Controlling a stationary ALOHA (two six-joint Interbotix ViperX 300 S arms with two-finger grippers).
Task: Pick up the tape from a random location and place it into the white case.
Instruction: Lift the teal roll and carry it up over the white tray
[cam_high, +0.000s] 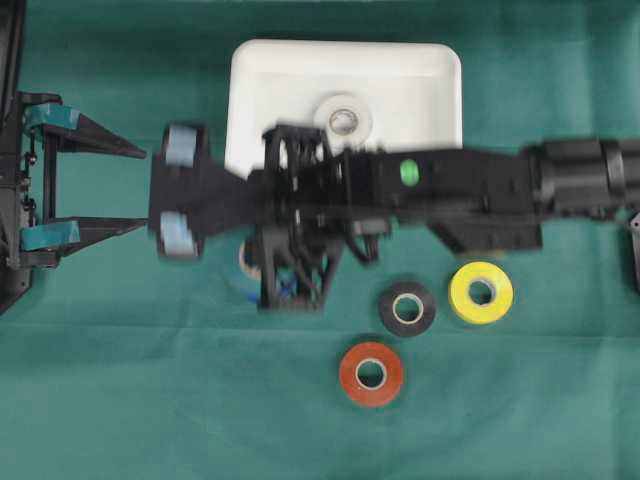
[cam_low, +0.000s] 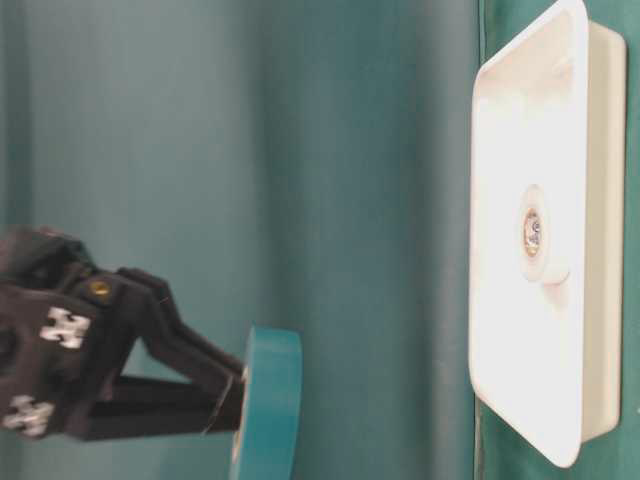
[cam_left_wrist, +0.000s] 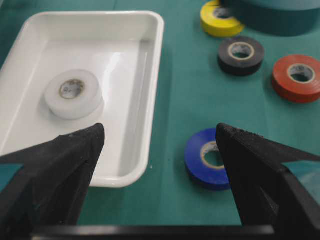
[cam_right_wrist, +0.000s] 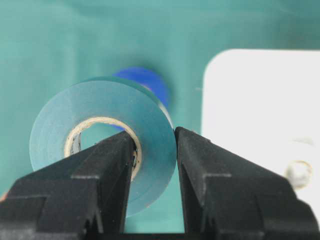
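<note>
Right wrist view shows the right gripper (cam_right_wrist: 155, 145) clamped on a teal tape roll (cam_right_wrist: 102, 145): one finger passes through the roll's core, the other presses the outer face, so the roll's wall is pinched between them. The roll hangs on edge above the green cloth (cam_right_wrist: 100, 35), with a blue tape roll (cam_right_wrist: 145, 82) lying on the cloth below and behind it, and the white case (cam_right_wrist: 260, 100) off to the right of that view. From table level, the same teal roll (cam_low: 268, 405) is seen edge-on at the fingertips, clear of the case (cam_low: 520, 120).

Inside the case lies one white tape roll (cam_left_wrist: 73, 93), flat on the floor near the middle, apart from the walls.

Left gripper (cam_left_wrist: 160, 145) stands wide open, holding nothing; between its fingers the left wrist view shows the case rim (cam_left_wrist: 150, 60) and the blue roll (cam_left_wrist: 207, 160) just beside the case.

Overhead, a black roll (cam_high: 407, 308), a yellow roll (cam_high: 481, 292) and a red roll (cam_high: 371, 374) lie flat on the cloth, outside the case (cam_high: 260, 80); black and yellow sit close together, red a little apart.
</note>
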